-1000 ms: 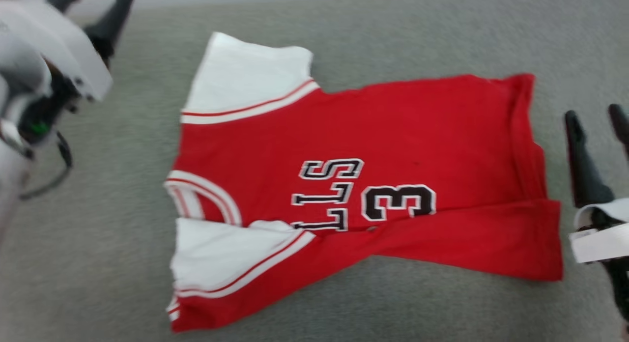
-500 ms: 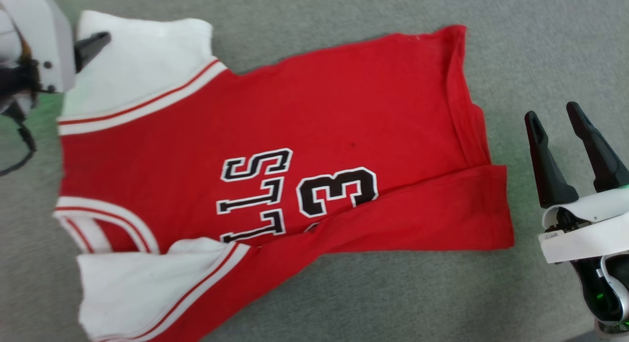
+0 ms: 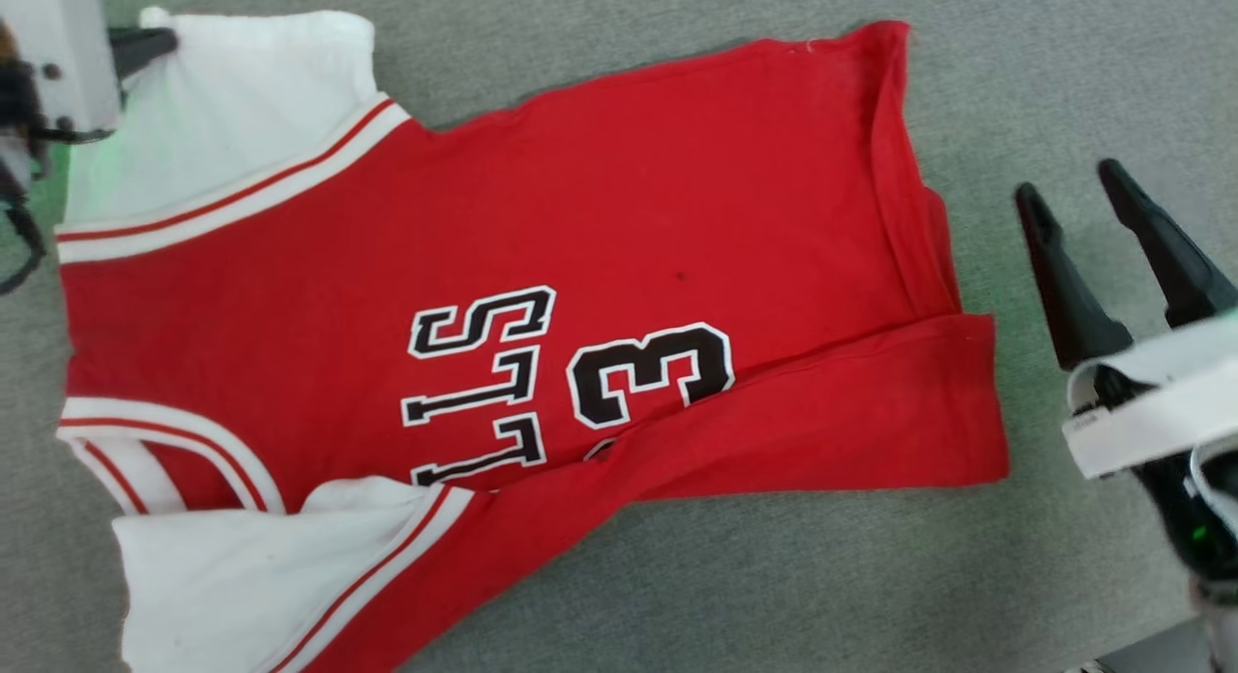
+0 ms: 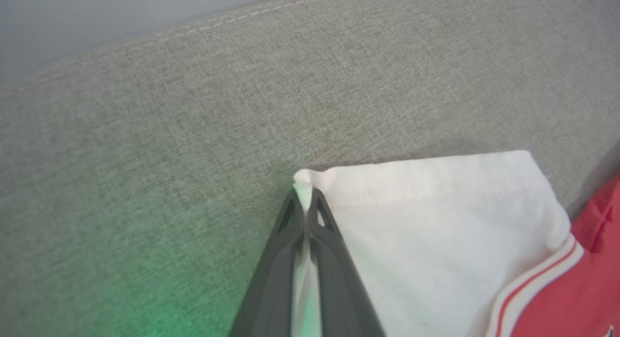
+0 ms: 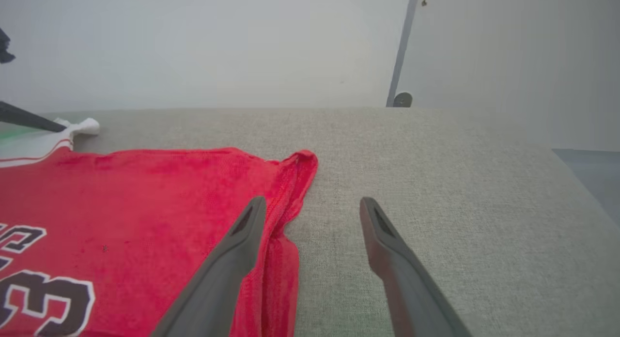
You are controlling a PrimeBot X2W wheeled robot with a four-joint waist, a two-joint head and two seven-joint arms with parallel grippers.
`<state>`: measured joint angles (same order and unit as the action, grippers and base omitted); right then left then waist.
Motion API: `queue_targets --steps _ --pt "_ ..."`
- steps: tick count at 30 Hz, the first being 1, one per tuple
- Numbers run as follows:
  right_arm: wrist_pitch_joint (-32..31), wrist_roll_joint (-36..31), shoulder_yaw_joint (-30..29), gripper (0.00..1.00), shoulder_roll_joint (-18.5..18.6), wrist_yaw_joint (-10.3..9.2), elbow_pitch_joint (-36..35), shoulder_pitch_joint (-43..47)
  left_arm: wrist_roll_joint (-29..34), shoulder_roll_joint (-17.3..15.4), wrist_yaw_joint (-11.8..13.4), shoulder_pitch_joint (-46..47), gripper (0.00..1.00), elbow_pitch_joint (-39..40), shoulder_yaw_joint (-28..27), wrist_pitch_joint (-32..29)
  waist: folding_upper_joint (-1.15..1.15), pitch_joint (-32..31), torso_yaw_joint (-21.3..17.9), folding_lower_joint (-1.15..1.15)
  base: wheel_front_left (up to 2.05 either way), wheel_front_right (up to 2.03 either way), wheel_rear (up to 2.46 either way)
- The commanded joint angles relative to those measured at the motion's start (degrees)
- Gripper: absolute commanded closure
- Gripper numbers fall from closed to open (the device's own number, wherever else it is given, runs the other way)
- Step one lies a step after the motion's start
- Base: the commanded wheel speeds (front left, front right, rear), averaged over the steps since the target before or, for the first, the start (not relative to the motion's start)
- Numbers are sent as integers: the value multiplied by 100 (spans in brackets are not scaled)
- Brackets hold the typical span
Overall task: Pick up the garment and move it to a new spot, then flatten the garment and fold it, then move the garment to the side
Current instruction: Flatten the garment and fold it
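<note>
Garment [image 3: 580,219] lies spread on the grey fabric surface [image 3: 967,576], printed side up, its black 3 [image 3: 648,373] and letters turned sideways in the head view; the near long edge is folded over onto the body; 2 white sleeves sit at the robot's left end, the red hem at the right end. Left gripper [image 4: 304,194] is pinched tight on the outer corner of the far white sleeve [image 3: 242,112]; a nub of white cloth pokes out past the tips. Right gripper [image 3: 1068,180] sits just beside the hem, jaws spread wide, holding nothing; in the right wrist view 1 finger [image 5: 223,269] overlaps the red edge, the other is over bare grey fabric.
</note>
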<state>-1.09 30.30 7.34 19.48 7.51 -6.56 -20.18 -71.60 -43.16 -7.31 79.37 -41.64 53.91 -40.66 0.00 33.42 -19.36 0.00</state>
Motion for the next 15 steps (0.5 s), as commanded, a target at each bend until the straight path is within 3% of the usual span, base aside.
queue_targets --steps 1,8,15 --pt "-318 -11 115 0 151 -4 26 -242 -30 142 -25 -228 100 12 187 -18 0 7 82 0 0 0 0" --pt "-2110 457 530 0 394 -4 432 -1546 -186 342 -25 -69 100 244 346 184 0 25 420 0 0 0 0" --pt "-3858 1027 694 0 568 -5 1489 -2869 -441 504 -22 -39 100 398 440 460 0 5 752 0 0 0 0"
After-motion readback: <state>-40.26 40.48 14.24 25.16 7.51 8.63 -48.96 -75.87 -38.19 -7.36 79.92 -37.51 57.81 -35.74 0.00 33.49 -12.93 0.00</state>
